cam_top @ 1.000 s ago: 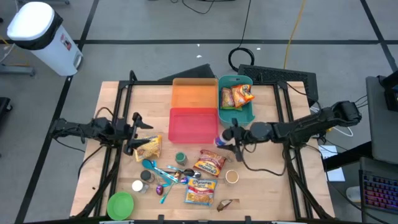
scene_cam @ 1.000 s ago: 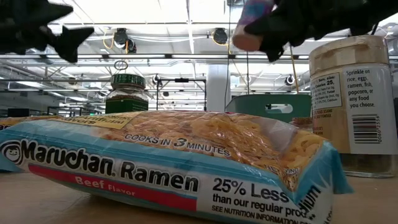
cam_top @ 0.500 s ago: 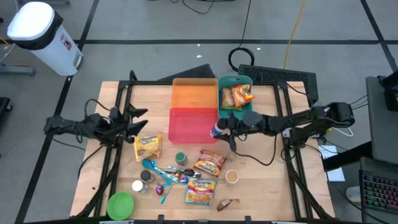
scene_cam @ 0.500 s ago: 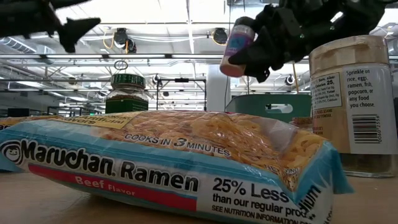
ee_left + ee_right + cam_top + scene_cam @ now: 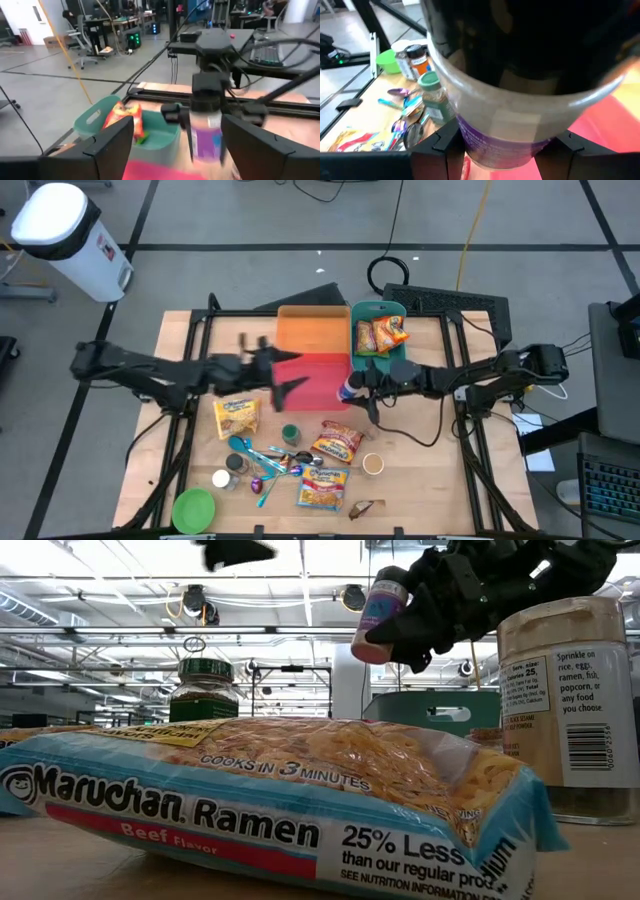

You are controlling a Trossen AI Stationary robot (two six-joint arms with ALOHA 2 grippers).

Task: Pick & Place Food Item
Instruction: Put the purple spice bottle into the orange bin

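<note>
Right end effector [image 5: 358, 388] pinches purple-labelled bottle [image 5: 378, 616], tilted, at red tray [image 5: 305, 385] edge. Left end effector [image 5: 283, 377] spread. Packet [image 5: 270, 802] reads "Maruchan Ramen".

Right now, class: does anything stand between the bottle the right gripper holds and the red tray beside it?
Nothing visible does. The right gripper holds the purple-labelled bottle in the air at the red tray's right edge. The left gripper, open, hovers over the tray's opposite left side, short of the bottle.
</note>
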